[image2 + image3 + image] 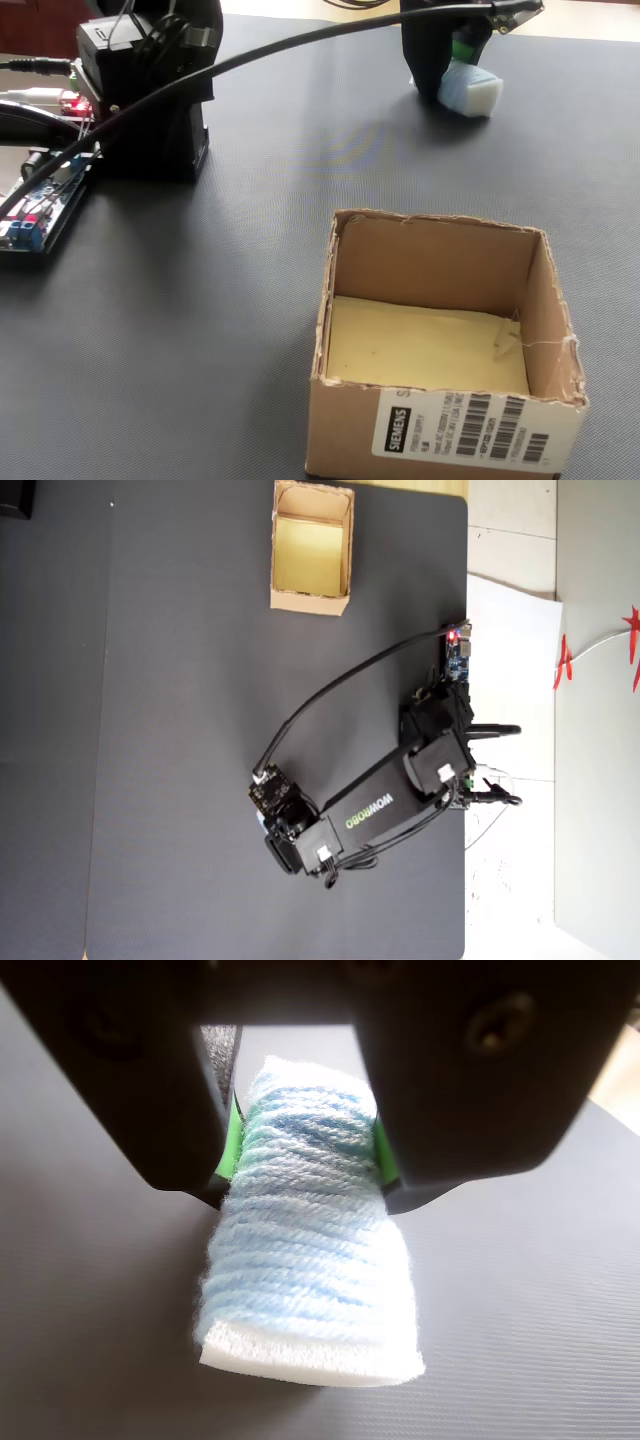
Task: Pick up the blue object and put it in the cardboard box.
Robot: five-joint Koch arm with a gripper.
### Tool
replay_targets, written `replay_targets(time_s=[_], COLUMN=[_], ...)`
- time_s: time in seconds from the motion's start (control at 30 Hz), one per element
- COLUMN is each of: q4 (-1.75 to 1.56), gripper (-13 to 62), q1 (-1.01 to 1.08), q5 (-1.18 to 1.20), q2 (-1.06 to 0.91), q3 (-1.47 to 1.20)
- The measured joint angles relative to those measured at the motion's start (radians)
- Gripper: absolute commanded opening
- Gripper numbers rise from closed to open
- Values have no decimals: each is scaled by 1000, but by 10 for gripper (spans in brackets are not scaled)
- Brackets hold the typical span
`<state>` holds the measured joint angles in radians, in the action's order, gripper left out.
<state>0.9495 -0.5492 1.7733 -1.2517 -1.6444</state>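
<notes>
In the wrist view, the gripper [305,1155] clamps the blue object [310,1250] between its two black jaws, green pads pressing its left and right sides; the block's white lower edge points toward 6 o'clock over the dark grey mat [90,1340]. In the fixed view, the arm base [150,90] stands at 10 o'clock, a black cable [300,40] arcs rightward, and the held block sits at 1 o'clock, touching the mat. The cardboard box [440,440] stands open at 5 o'clock, well apart from the block. In the overhead view the box lies at 12 o'clock.
</notes>
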Motion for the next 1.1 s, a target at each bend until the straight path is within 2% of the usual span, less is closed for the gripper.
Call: replay_targets(time_s=[0.07, 0.13, 0.17, 0.5, 0.53, 0.6, 0.67, 0.87, 1.1], q4=[-98, -129, -178, -434, -489, -512, -552, -624, -805], gripper=[-3, -3, -3, -3, -3, -3, -4, -4, -4], q1=[29, 44, 64, 192, 235, 252, 333, 430, 686], q5=[-48, -48, -74, -158, -161, -160, -179, -183, -230], q2=[-112, -132, -207, -508, -614, -638, -759, -882, -957], q3=[-58, -86, -187, -472, -555, -583, -696, -795, -841])
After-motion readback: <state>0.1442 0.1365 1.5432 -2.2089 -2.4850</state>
